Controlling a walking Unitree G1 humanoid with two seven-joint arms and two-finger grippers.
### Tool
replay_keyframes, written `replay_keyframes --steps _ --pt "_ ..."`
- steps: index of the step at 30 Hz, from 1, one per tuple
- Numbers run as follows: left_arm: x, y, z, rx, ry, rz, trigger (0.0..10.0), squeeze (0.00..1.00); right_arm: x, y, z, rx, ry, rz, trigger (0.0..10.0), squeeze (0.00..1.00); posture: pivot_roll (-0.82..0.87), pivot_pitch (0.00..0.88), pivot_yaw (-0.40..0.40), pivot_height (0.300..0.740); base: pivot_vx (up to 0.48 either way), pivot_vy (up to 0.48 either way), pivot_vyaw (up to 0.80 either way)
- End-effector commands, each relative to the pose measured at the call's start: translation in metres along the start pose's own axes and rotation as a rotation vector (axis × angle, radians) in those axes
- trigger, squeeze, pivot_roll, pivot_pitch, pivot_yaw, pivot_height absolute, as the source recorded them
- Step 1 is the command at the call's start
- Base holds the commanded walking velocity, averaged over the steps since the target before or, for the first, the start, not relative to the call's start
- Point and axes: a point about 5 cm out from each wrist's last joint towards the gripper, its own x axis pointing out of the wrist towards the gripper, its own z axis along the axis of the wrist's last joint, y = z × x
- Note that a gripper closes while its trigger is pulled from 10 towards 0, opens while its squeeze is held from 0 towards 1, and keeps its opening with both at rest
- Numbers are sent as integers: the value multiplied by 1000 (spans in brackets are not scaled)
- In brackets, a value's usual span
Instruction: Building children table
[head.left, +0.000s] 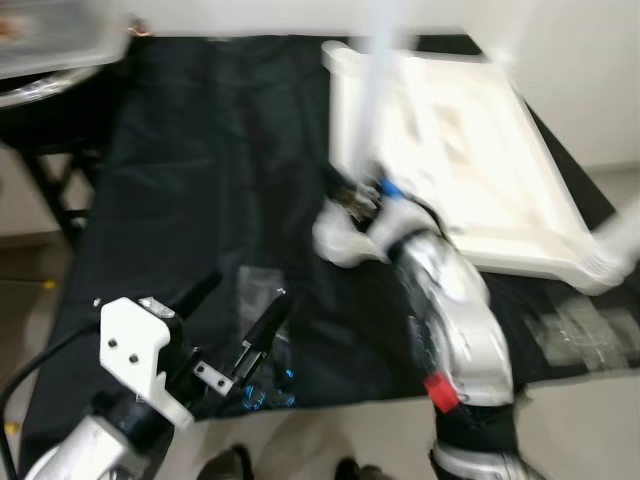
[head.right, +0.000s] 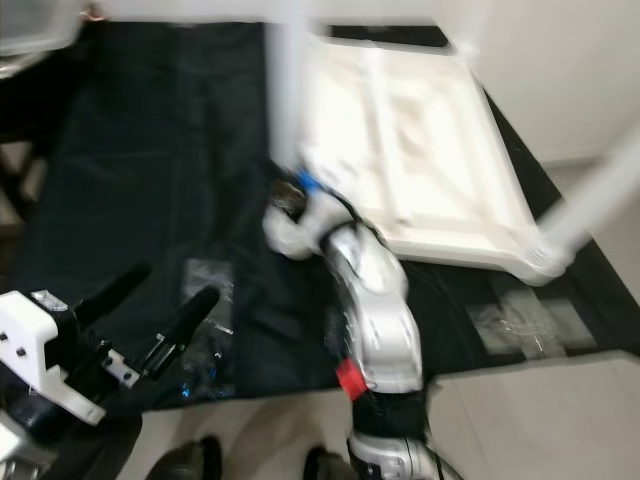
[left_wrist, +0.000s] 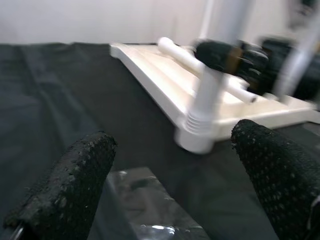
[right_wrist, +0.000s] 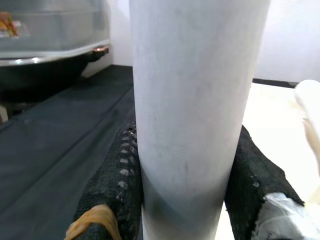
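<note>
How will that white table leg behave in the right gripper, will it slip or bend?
The leg looks like a stiff, smooth round tube, so it probably won't bend but could twist or slide between the fingers of the right gripper. It looks hollow and light. Laid on the black cloth, it would likely roll.

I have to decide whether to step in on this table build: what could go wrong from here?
1. The right gripper clamps the white cylindrical table leg near its base; the tall leg could lever or slip in the fingers.
2. The upside-down white tabletop lies loose on the black cloth, so pushing on the leg might slide it.
3. The open left gripper hovers over a clear plastic bag and could snag it.
</note>
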Motion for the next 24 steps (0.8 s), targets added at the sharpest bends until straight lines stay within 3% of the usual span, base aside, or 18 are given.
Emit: replay_keyframes --steps 1,4,5,6,7,10,11,15,17,18,19,21,22,23,24 --pt "2 -1 0 2 -3 -28 10000 0 -10 10 -55 47 305 83 0 0 96 261 -74 740 0 0 0" --pt "2 1 0 8 -7 -26 10000 0 -4 10 -51 52 290 83 0 0 95 251 -74 740 0 0 0" --pt "3 3 0 14 -10 -23 10000 0 0 13 -47 58 277 97 4353 0 95 250 -73 740 0 0 0" --pt "3 3 0 14 -10 -23 10000 0 0 13 -47 58 277 97 4353 0 95 250 -73 740 0 0 0" --pt "4 3 0 16 -13 -21 10000 0 3 16 -43 56 266 114 10000 0 97 249 -70 740 0 0 0" --pt "5 1 0 13 -14 -28 10000 0 4 26 -32 75 237 122 10000 0 100 252 -69 740 0 0 0" --pt "5 1 0 11 -11 -28 10000 0 8 27 -25 99 213 159 10000 1000 103 254 -67 740 0 0 0" --pt "3 1 -1 11 -5 -27 10000 0 16 24 -7 125 143 246 10000 1000 105 263 -66 740 0 0 0" --pt "2 1 0 11 -2 -28 10000 0 21 20 10 134 59 381 10000 1000 107 266 -67 740 0 0 0" --pt "2 1 0 11 -2 -28 10000 0 21 20 10 134 59 381 10000 1000 107 266 -67 740 0 0 0" --pt "2 0 0 10 -2 -29 10000 0 22 18 18 116 16 495 10000 773 117 273 -68 740 0 0 0" --pt "2 0 0 10 -2 -29 10000 0 22 18 18 116 16 495 10000 773 117 273 -68 740 0 0 0" --pt "2 -2 0 6 -1 -31 10000 0 22 9 35 35 -36 762 10000 0 127 283 -68 740 0 0 0" --pt "2 -2 0 6 -1 -31 10000 0 22 9 35 35 -36 762 10000 0 127 283 -68 740 0 0 0" --pt "1 -3 1 4 2 -30 10000 0 21 5 41 -20 -41 908 10000 0 136 290 -70 740 0 0 0"
